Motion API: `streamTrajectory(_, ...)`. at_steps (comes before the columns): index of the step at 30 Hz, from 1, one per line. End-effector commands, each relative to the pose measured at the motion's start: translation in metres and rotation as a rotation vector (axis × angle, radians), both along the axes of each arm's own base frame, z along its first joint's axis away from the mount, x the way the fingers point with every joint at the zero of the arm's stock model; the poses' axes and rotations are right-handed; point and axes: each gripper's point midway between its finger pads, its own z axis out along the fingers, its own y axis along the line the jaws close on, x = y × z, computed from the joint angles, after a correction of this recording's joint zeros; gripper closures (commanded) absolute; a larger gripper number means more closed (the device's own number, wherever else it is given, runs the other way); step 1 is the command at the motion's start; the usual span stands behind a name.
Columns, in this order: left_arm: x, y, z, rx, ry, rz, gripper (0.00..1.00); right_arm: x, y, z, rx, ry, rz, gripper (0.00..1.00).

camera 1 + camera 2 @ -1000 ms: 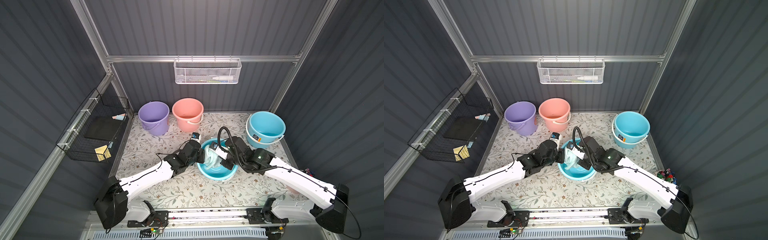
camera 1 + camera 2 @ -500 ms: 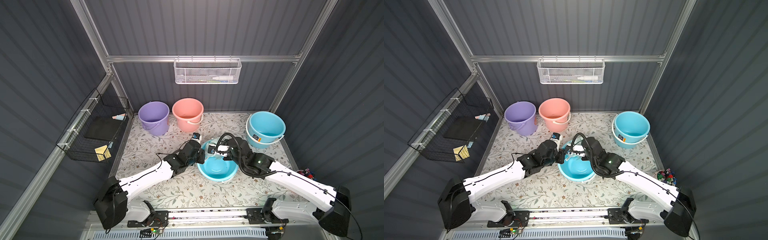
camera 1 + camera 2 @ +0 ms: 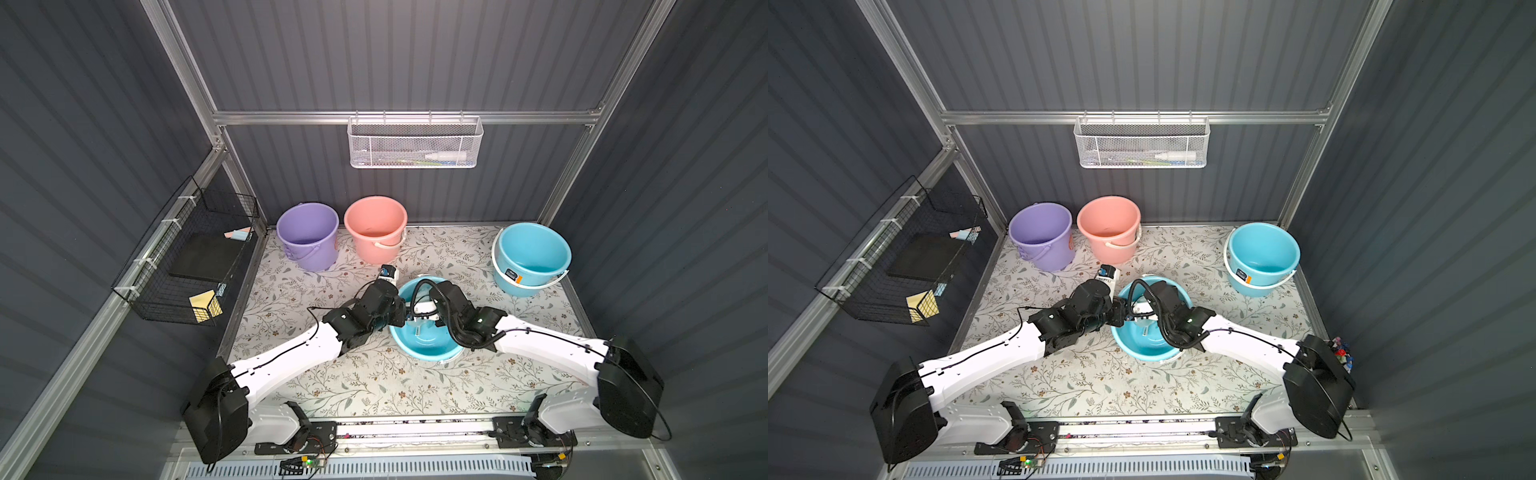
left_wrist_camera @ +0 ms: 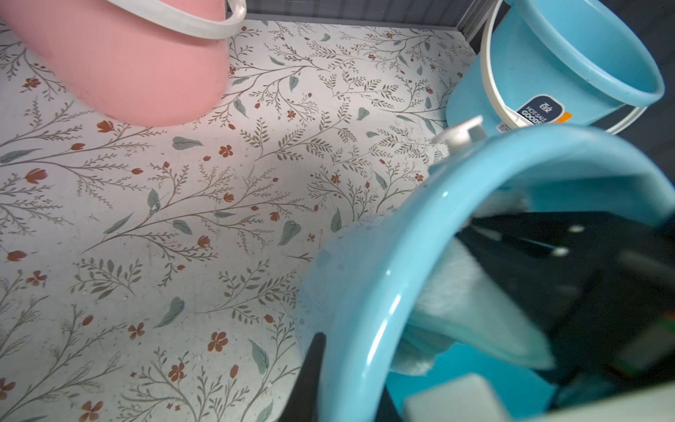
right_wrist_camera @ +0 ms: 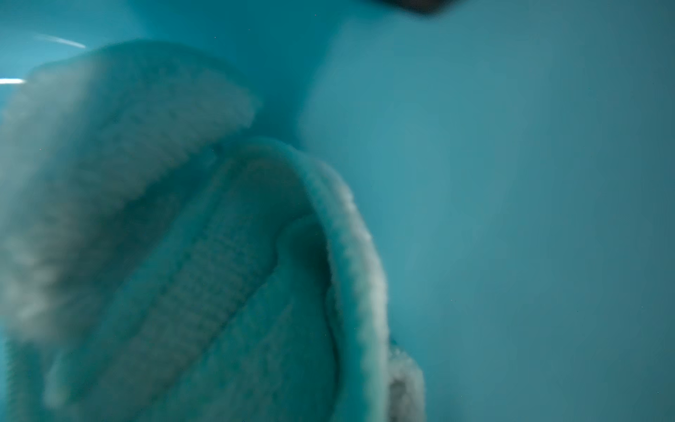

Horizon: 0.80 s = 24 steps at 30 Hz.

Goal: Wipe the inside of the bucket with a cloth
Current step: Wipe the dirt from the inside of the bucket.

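Wiping seems midway: right jaws clamp the cloth (image 5: pixel 182 255) inside the bucket (image 3: pixel 424 348), left jaws pinch its rim.

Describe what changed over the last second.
The right end effector, shut on the cloth, swept it from the middle of the front blue bucket to the wall beside the left end effector. Nothing was let go. The left end effector kept clamping its rim; the purple bucket, pink bucket and rear blue bucket stayed put.
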Motion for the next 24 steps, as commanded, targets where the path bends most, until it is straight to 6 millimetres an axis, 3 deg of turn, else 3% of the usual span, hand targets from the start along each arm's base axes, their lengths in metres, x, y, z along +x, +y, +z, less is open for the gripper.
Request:
streamTrajectory(1,-0.009,-0.01,0.028,-0.069,-0.045,-0.064,1.0,0.006,0.002,-0.015,0.003,0.006,-0.009,1.0)
streamTrajectory(7,-0.008,-0.01,0.029,-0.068,-0.047,-0.064,1.0,0.01,0.002,-0.052,-0.046,0.076,-0.029,1.0)
streamTrajectory(10,-0.009,-0.01,0.029,-0.067,-0.045,-0.063,1.0,0.011,0.001,-0.059,-0.058,0.087,-0.035,1.0)
streamTrajectory(15,-0.008,-0.006,0.028,-0.052,-0.044,-0.048,1.0,0.009,-0.003,-0.041,-0.04,0.054,-0.032,1.0)
streamTrajectory(24,-0.005,-0.003,0.025,-0.037,-0.045,-0.029,1.0,-0.013,-0.025,0.009,-0.047,-0.041,0.043,1.0)
